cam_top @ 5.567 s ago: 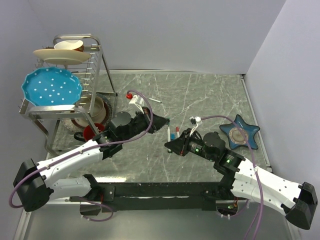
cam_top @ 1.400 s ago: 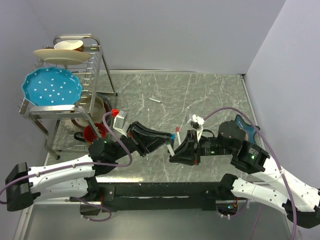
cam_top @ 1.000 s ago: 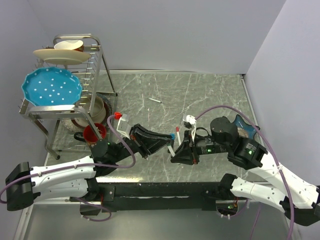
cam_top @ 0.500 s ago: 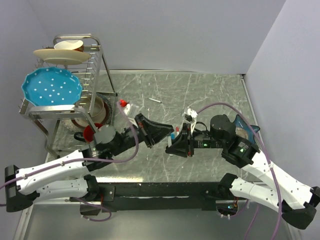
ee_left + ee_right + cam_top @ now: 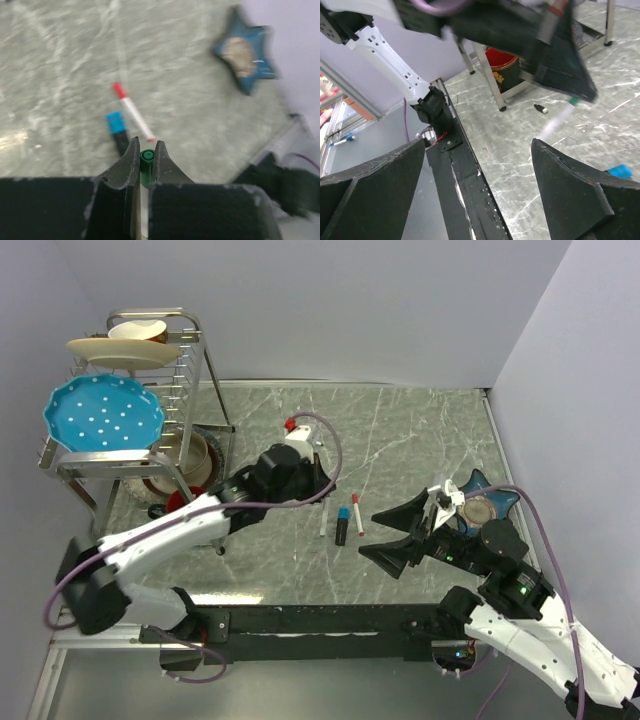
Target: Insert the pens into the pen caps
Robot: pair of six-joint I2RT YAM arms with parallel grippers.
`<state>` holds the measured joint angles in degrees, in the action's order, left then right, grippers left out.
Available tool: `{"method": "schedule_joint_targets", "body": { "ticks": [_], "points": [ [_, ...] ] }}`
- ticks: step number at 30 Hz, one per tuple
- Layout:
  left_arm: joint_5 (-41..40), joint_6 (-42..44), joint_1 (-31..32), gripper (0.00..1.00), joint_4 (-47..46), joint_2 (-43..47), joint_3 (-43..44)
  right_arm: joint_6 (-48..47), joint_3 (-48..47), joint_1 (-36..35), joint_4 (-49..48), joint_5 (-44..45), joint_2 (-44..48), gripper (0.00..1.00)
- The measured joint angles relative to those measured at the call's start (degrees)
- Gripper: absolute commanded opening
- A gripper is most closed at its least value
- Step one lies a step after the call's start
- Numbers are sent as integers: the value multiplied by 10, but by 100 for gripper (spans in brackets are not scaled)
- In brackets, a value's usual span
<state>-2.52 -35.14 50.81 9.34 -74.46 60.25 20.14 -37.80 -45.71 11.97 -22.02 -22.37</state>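
Now, you see the grey marble table (image 5: 420, 430) with the wire dish rack (image 5: 190, 370) standing at its far left and a blue star-shaped dish (image 5: 497, 502) at the right side. The left arm reaches to the middle of the table. The left gripper (image 5: 147, 146) is pressed together on a thin white pen with a green end (image 5: 146, 159), and the green end sticks out between the fingertips. You cannot tell from these views whether this pen touches the table. The right gripper (image 5: 368, 534) is high over the table near the star-shaped dish, its fingers spread wide and holding nothing. Between the two grippers, a thick black pen with blue trim (image 5: 341, 527) and a thin white pen with a red cap (image 5: 357, 512) lie just beside each other on the table. In the right wrist view, a tiny black cap (image 5: 538, 107) lies alone on the table near a leg of the rack.
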Motion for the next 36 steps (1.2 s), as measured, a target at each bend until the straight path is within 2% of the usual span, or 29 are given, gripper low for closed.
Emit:
{"method": "schedule_joint_targets", "body": {
  "ticks": [9, 16, 19, 23, 24, 25, 28, 30, 33, 36],
  "points": [
    [-18, -6, -62, 1, 8, -236, 67, 4, 2, 0, 55, 32, 27, 97],
    [-18, -34, -78, 7, 25, -335, 126, 3, 8, 0, 67, 42, 35, 97],
    [-16, -46, -80, 24, 26, -356, 135, 2, 8, 0, 69, 48, 35, 97],
    [-18, -64, -81, 32, 30, -371, 138, 1, 8, 0, 74, 57, 41, 97],
    [-20, -66, -81, 37, 36, -372, 139, 0, 8, 0, 76, 60, 44, 97],
    [-22, -69, -81, 51, 42, -372, 141, 0, 8, 0, 76, 61, 46, 97],
    [-41, -83, -81, 62, 61, -372, 160, -1, 8, 0, 82, 66, 52, 97],
    [-59, -94, -81, 65, 70, -372, 177, -1, 8, 0, 88, 71, 54, 97],
    [-109, -115, -82, 62, 108, -373, 218, -1, 7, 0, 95, 76, 57, 97],
    [-180, -156, -83, 63, 160, -388, 295, 0, 7, 0, 98, 79, 63, 97]
  ]
}}
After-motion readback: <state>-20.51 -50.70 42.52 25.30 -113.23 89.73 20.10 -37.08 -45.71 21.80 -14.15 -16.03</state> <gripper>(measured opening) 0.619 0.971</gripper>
